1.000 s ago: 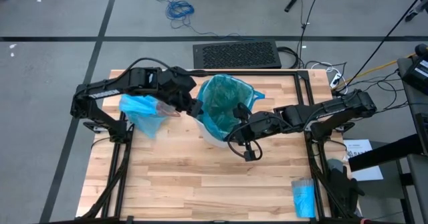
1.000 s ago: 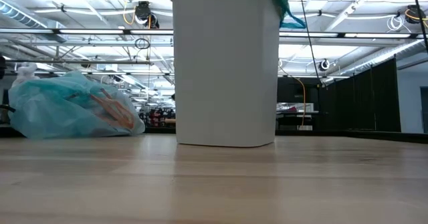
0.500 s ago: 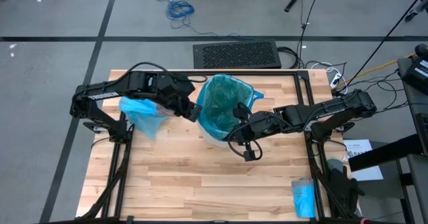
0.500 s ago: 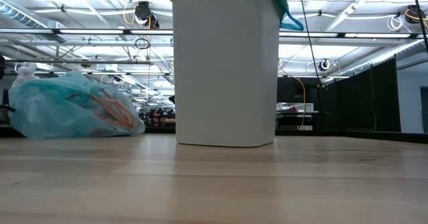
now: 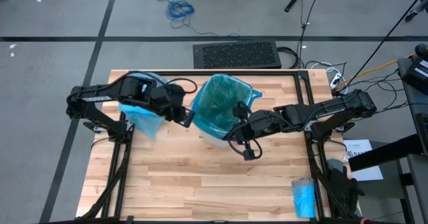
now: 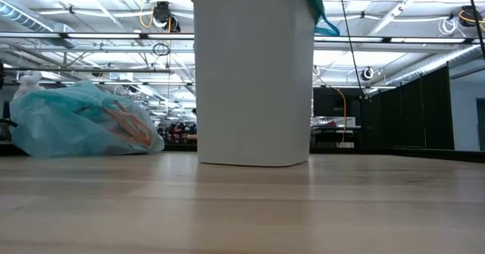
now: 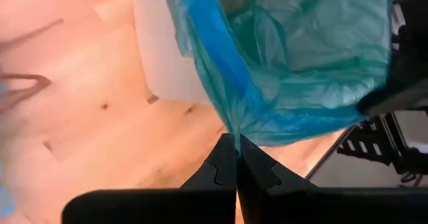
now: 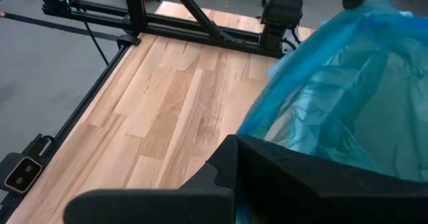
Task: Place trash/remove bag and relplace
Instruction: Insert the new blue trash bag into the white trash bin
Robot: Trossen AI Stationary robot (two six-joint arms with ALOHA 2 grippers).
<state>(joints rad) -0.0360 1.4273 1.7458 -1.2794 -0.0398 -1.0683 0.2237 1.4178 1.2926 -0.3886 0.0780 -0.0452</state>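
Table (image 5: 200, 184): white bin (image 6: 254, 72) w/ teal liner (image 5: 221, 103); both fingers pinching rim.

No text, label or number seems legible on anything here.

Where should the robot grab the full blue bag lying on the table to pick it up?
Probably the bunched white knot at the blue bag's top end, coming from above. The bag lies slumped on its side on the table, and the gathered neck is its narrowest, firmest part.
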